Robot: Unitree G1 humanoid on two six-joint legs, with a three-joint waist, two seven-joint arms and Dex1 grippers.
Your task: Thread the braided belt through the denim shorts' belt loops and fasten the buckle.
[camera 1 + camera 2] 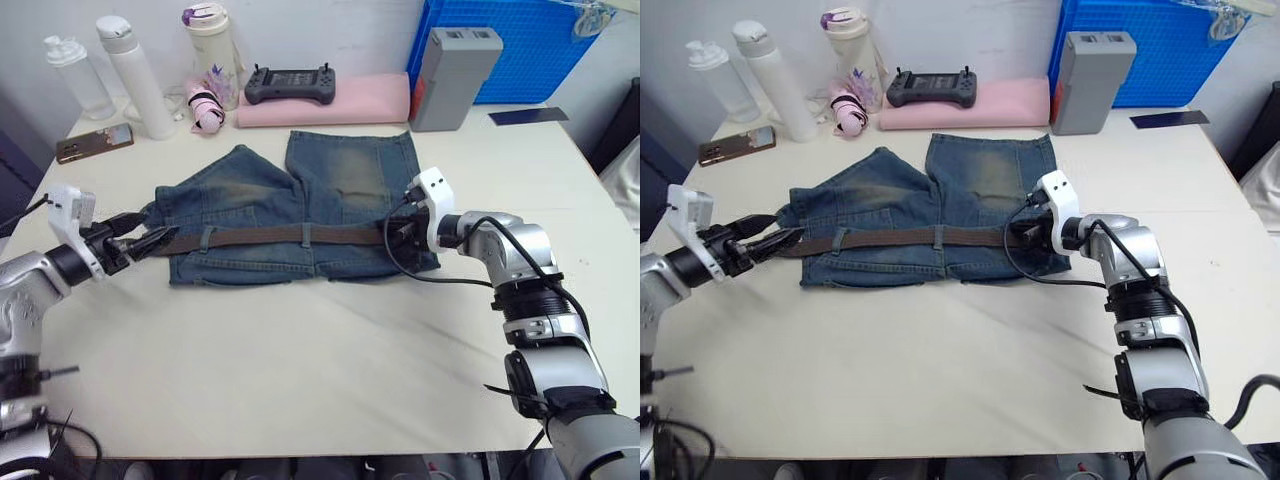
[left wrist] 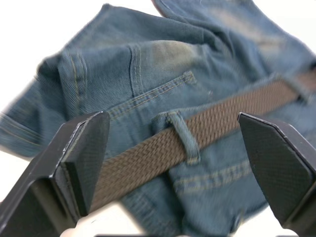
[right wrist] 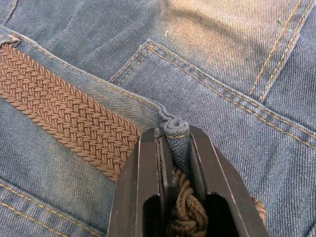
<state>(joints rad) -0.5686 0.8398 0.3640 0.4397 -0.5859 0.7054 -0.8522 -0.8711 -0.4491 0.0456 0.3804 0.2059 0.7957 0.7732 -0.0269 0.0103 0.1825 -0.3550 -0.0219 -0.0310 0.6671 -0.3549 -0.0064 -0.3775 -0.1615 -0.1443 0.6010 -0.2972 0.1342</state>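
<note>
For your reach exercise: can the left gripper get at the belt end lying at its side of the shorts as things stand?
Probably yes. The left gripper is open and level with the braided belt, whose end runs out past a belt loop between its fingers. Nothing lies between them on the table.

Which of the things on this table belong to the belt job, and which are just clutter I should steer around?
Job:
braided belt
denim shorts
belt loops
left pincer, open
right pincer, shut on a belt loop

Clutter:
phone
three bottles
game controller
pink pad
grey box
blue crate
</note>
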